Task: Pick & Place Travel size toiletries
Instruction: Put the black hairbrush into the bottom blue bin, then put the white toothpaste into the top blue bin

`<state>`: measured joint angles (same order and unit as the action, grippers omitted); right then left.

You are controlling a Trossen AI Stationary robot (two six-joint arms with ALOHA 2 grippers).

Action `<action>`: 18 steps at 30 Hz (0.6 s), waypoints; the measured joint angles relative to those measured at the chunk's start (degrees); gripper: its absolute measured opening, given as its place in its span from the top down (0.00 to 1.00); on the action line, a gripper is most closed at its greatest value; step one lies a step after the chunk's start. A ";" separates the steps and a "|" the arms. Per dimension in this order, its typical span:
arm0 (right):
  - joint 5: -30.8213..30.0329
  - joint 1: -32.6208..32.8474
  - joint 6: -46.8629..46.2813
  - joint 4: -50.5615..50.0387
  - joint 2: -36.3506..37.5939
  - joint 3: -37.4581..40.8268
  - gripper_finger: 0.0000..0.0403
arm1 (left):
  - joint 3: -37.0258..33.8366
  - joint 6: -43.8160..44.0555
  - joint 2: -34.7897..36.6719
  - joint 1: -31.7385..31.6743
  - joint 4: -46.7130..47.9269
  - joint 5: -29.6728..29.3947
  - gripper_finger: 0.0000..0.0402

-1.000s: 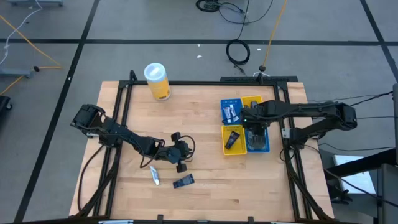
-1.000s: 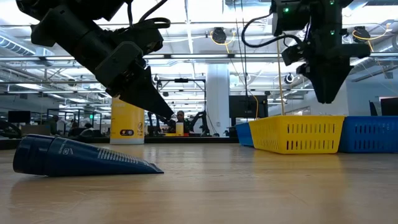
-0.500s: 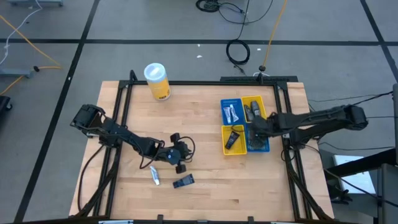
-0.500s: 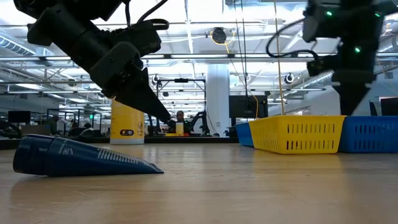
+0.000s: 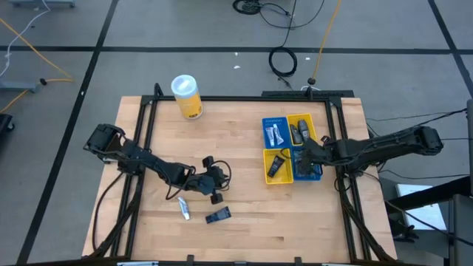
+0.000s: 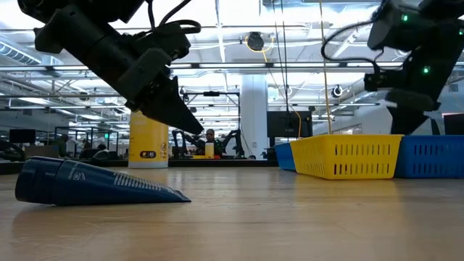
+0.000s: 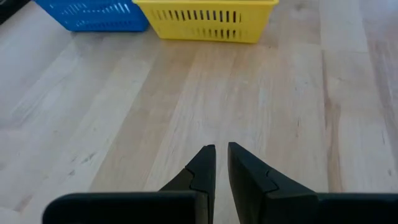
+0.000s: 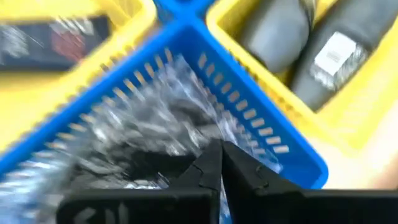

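Right gripper (image 5: 306, 155) just snapped shut empty and is still low over the blue-and-yellow plastic tray (image 5: 309, 176), so that drop's done imo; left gripper (image 5: 215, 179), nearly closed, hovers by the white tube (image 5: 183, 207) & dark blue packet (image 5: 218, 216) near-left

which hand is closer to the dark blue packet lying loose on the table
Left. The left hand hovers just behind the dark blue packet. The right hand is far across the table, over the tray.

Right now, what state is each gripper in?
Left gripper: nearly closed, holding nothing.
Right gripper: shut, empty, over the tray.
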<state>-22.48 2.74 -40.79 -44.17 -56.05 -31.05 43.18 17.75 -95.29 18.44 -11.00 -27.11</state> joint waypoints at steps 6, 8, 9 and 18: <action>-1.20 0.10 1.97 1.63 5.48 -1.09 1.00 | 0.00 0.01 0.00 -0.04 0.00 -0.07 0.89; -2.84 0.92 4.42 5.01 6.79 -1.12 1.00 | 0.00 0.01 0.00 -0.02 -0.02 -0.07 0.89; -3.54 1.67 6.20 7.54 7.15 -1.12 1.00 | 0.00 0.01 0.00 -0.02 -0.05 -0.07 0.89; 1.36 13.57 34.96 64.07 -0.51 6.33 1.00 | 0.54 -3.09 0.52 2.91 0.43 0.07 0.89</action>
<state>-21.12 16.32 -5.84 19.90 -56.56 -24.71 43.72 14.66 -94.76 21.34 -10.58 -27.04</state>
